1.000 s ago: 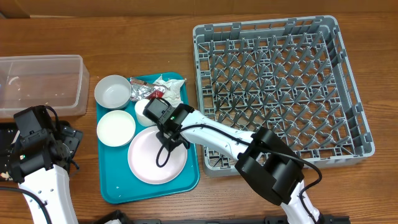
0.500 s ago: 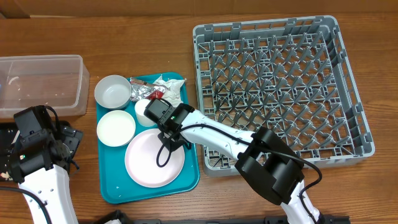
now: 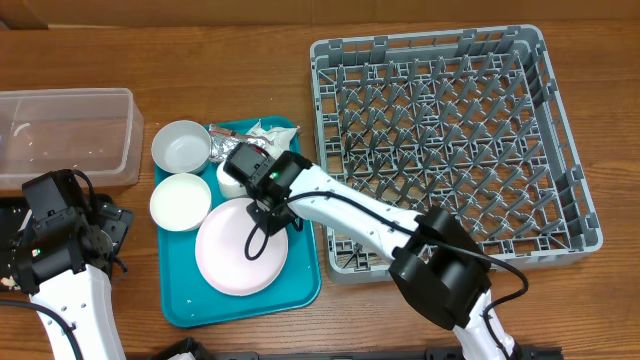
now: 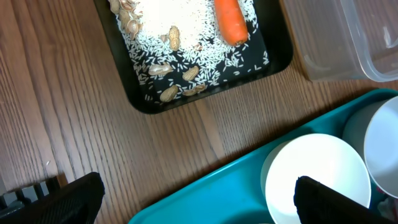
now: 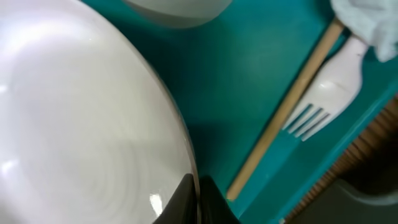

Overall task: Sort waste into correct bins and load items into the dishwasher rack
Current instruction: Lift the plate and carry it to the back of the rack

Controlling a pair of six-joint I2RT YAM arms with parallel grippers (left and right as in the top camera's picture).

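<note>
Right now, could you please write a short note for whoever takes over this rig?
Left end effector open, empty, beside the black tray.
Right end effector shut on the plate rim, over the teal tray.
Done: rice, peanuts, carrot in the black tray.
To do: plate, two bowls, cup, fork to the empty rack; napkin and wrappers to a bin.

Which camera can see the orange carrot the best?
Left wrist view: the carrot lies in the black tray among rice and peanuts, partly cut off at the top. Overhead, the left arm hides it; the right wrist view shows none of it.
</note>
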